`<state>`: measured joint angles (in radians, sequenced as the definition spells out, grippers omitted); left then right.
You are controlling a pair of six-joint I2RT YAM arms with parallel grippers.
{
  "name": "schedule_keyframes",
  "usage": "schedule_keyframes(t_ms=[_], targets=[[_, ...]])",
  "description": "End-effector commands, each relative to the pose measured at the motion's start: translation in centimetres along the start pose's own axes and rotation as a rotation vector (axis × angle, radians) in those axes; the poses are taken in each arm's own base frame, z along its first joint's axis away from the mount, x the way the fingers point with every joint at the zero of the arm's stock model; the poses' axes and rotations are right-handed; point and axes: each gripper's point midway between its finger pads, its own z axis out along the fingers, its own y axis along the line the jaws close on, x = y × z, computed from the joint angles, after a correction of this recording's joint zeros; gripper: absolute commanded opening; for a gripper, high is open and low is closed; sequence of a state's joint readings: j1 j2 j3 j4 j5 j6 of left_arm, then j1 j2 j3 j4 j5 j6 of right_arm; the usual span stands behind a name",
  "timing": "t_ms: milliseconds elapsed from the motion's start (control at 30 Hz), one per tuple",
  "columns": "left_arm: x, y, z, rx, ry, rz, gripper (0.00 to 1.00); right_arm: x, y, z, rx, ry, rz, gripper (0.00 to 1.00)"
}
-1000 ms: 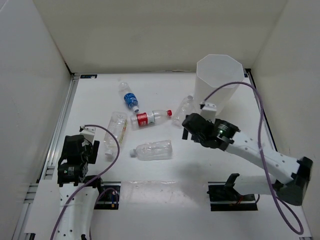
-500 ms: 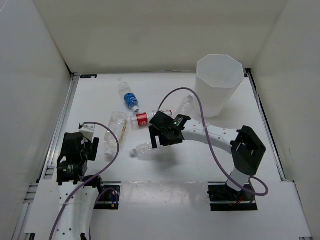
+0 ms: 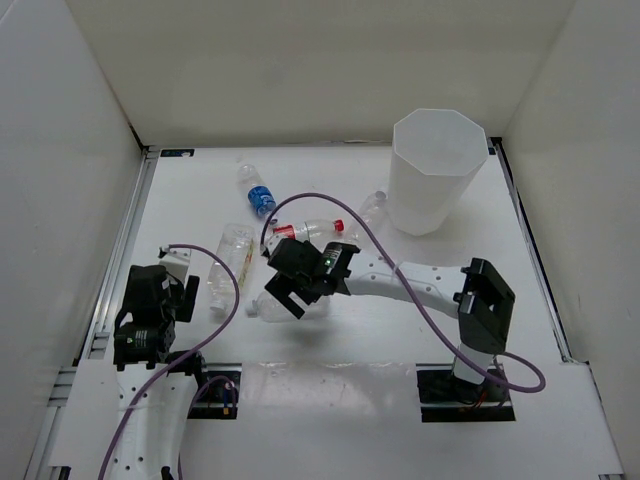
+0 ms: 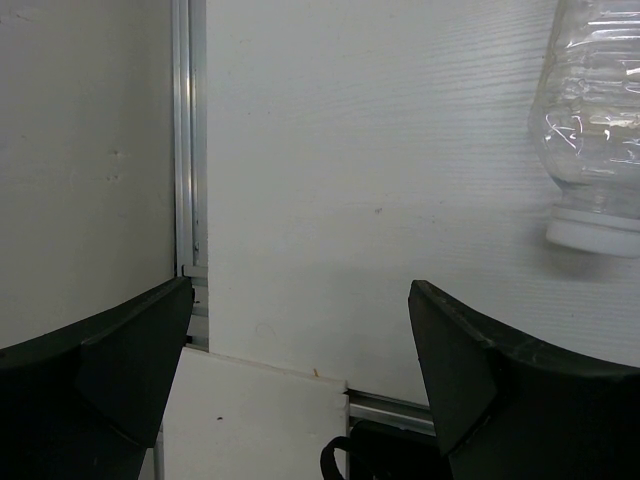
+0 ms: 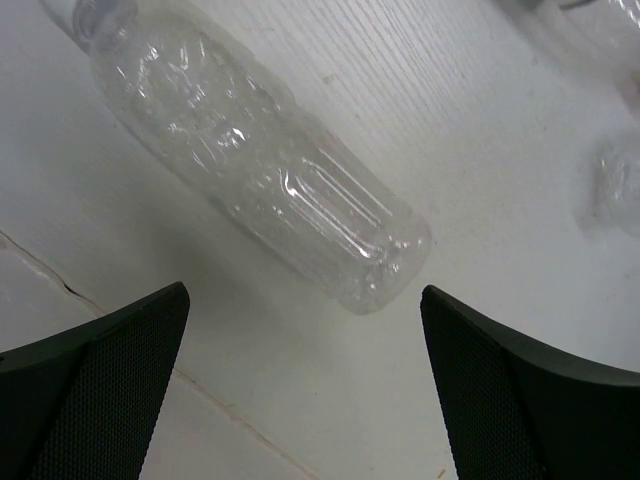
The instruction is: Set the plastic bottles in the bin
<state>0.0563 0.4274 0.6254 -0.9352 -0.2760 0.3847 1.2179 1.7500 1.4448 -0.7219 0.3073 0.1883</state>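
white desk (image 3: 400,330) boxed in by white walls (image 3: 300,70), with a metal rail (image 4: 182,130) along its left edge. the bin (image 3: 438,170) stands upright at the back right. all 5 plastic bottles (image 3: 230,262) lie on the desk outside it. the blue-label bottle (image 3: 260,198) and red-label bottle (image 3: 300,230) are mid-desk. the right fingers (image 5: 90,390) are spread wide above an unlabelled bottle (image 5: 260,170), not touching it. the left fingers (image 4: 500,390) are spread and empty, near the rail.

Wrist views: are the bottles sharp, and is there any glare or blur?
Right wrist: the near bottle is fairly sharp, with small highlights on its ribs; the right fingers are dark and soft, and the top-right corner is blurred. Left wrist: the left bottle is cut by the frame edge, its cap slightly soft; the left fingers are dark.
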Motion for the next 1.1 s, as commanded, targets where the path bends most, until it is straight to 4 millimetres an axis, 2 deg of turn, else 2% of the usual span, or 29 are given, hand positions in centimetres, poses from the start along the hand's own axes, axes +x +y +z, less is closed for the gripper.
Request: schedule_keyframes(t_ms=[0, 100, 133, 267, 500, 700, 800, 967, 1067], targets=[[-0.1, 0.0, -0.4, 0.007, -0.013, 0.0, 1.0, -1.3, 1.0, -0.2, -0.075, 0.003, -0.107, 1.0], [0.1, 0.0, -0.5, 0.01, -0.004, 0.002, 1.0, -1.1, 1.7, -0.1, -0.075, 0.005, -0.194, 1.0], [0.0, -0.2, -0.5, 0.018, -0.008, 0.002, 1.0, -1.7, 2.0, -0.2, -0.081, -0.009, -0.224, 1.0], [-0.1, -0.5, -0.5, 0.037, -0.015, 0.002, 1.0, -2.9, 2.4, 1.3, -0.098, -0.005, -0.37, 1.0], [0.2, -0.5, -0.5, 0.034, -0.003, -0.001, 1.0, -1.0, 4.1, 4.5, -0.175, 0.064, -0.434, 1.0], [0.2, -0.5, -0.5, 0.034, -0.003, -0.001, 1.0, -0.3, 3.1, 7.8, -0.158, 0.104, -0.397, 1.0], [-0.1, -0.3, -0.7, 0.031, -0.011, -0.003, 1.0, 0.4, 3.0, 8.7, -0.146, 0.13, -0.381, 1.0], [0.2, -0.5, -0.5, 0.035, -0.002, -0.001, 1.0, 1.0, 2.7, 9.1, -0.113, 0.152, -0.347, 0.94], [0.5, -0.7, -0.3, 0.038, 0.007, 0.002, 1.0, 1.5, 2.2, 9.8, -0.071, 0.173, -0.311, 0.75]])
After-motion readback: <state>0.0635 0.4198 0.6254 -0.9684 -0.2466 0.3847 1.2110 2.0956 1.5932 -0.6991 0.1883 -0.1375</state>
